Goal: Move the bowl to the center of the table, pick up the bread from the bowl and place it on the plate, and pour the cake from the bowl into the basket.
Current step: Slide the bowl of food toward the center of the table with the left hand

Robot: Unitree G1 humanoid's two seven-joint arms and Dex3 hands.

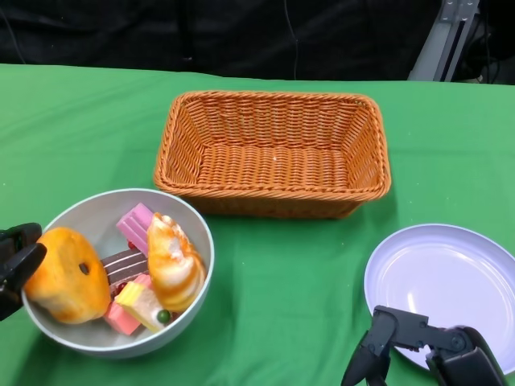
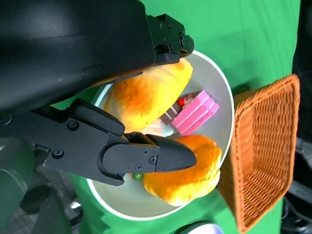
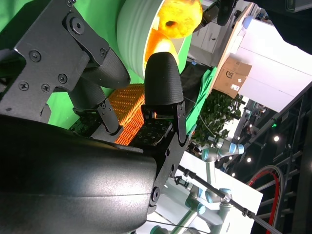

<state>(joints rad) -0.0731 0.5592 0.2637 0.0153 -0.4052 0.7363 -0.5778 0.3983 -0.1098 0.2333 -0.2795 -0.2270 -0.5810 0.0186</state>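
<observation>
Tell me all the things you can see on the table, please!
bowl: one, grey, near left, beside the left hand
bread: two orange pieces, in the bowl; second swirled with white
cake: several pink, yellow and brown slices, in the bowl
basket: one, orange wicker, far centre, nothing in it
plate: one, pale lilac, near right, bare
tablecloth: one, green, covers the table
left hand: black, at the bowl's left rim
right hand: black, at the plate's near edge, holding nothing

Basket (image 1: 273, 153): woven wicker, rough. Bowl (image 1: 189, 221) and plate (image 1: 442, 277): smooth, faintly glossy. Desk (image 1: 290, 281): matt green cloth. My left robot hand (image 1: 16, 265): matt black plastic.
</observation>
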